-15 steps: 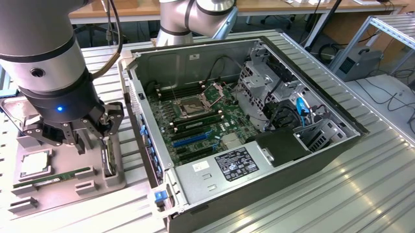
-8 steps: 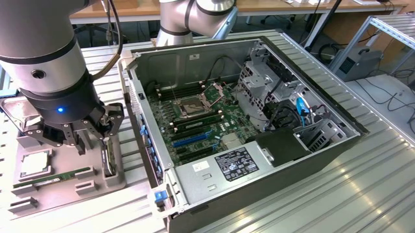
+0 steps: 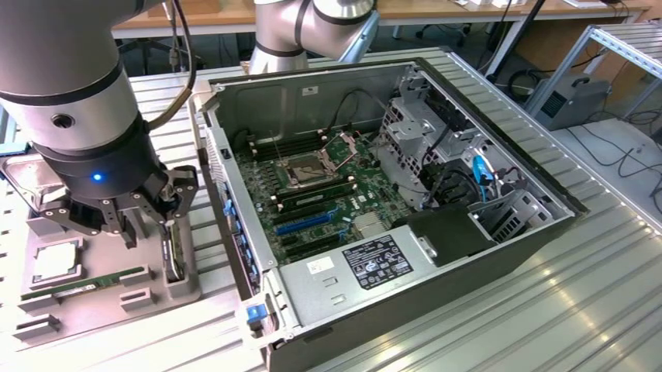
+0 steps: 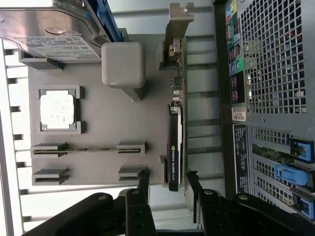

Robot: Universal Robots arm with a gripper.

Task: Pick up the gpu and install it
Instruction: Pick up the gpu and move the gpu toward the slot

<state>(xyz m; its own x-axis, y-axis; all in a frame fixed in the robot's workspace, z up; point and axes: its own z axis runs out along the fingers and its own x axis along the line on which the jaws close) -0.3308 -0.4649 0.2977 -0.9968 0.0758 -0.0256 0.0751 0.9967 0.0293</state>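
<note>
The graphics card point(image 4: 175, 147) is standing on its long edge in a slot of a grey holder point(image 4: 98, 88). Its long axis is running straight away from the pincer point(image 4: 167, 178): the black end is sitting between the two fingers, and the silver bracket point(image 4: 178, 19) is pointing to the far end. The pincer is hanging released, its jaws spread on either side of the card's near end and not clenched on it. Out past one finger, on the same holder, a thin memory stick point(image 4: 88, 149) is lying crosswise to the card, with a square processor chip point(image 4: 57, 110) and a silver hard drive point(image 4: 49, 34) further off. Out past the other finger, an opened computer case point(image 3: 517, 232) is sitting just beside the holder, its motherboard point(image 3: 310, 186) showing. Everything is resting on a ribbed metal table point(image 3: 590, 287). Behind it in the room, a wooden desk point(image 3: 207, 15) is standing and cables point(image 3: 621, 147) are trailing across the floor.
</note>
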